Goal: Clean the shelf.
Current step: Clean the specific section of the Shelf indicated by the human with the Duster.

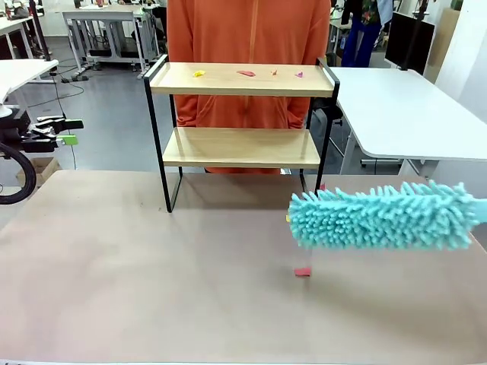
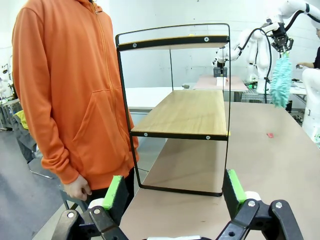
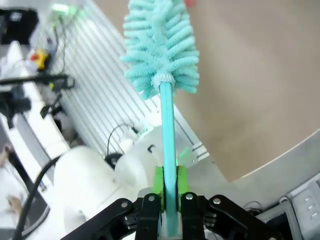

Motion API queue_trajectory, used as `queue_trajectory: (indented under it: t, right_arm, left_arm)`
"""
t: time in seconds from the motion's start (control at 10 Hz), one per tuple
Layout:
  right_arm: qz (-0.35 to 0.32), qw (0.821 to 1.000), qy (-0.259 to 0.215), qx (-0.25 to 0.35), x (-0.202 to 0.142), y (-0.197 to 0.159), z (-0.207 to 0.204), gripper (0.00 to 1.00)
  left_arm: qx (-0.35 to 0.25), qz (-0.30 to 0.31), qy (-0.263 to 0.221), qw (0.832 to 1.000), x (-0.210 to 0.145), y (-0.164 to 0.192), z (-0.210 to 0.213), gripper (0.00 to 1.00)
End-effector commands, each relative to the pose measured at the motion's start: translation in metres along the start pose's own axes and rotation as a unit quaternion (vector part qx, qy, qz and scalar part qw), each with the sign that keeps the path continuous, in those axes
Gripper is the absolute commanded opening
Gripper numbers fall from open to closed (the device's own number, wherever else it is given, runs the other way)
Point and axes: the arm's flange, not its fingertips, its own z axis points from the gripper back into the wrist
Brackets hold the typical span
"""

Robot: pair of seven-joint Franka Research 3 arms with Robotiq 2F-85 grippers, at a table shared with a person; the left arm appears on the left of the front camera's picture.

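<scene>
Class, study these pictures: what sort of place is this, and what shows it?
Probably a robotics lab or workshop: rows of white work tables stand on a bare grey floor, and a robot's right gripper is clamped on a teal duster near a small shelf.

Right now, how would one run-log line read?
right claw: shut on duster | left claw: open, empty | shelf: small scraps on top board | duster: in the air, not touching shelf
</scene>
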Motion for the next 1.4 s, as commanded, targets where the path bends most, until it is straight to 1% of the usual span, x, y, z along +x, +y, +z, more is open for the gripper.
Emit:
queue_trajectory:
  t: [0.0,0.1,0.2,0.3,1.3]
  right_arm:
    - [0.056,0.997,0.046,-0.007,-0.0066,0.0028,0.0167,0.13]
    - [0.05,0.996,0.072,-0.024,-0.0062,0.0071,0.0169,0.13]
    - [0.045,0.996,0.069,-0.018,-0.0011,0.0036,0.0152,0.13]
    - [0.036,0.998,0.043,-0.002,-0.0065,0.0093,0.0095,0.13]
    - [0.036,0.998,0.043,-0.002,-0.0065,0.0093,0.0095,0.13]
  left_arm:
    - [0.004,-0.006,0.0,1.0,0.0033,-0.0019,-0.0006,1.0]
    - [0.004,-0.006,0.0,1.0,0.0033,-0.0019,-0.0006,1.0]
    - [0.004,-0.006,0.0,1.0,0.0033,-0.0019,-0.0006,1.0]
    - [0.004,-0.006,0.0,1.0,0.0033,-0.0019,-0.0006,1.0]
    - [0.004,-0.006,0.0,1.0,0.0033,-0.0019,-0.0006,1.0]
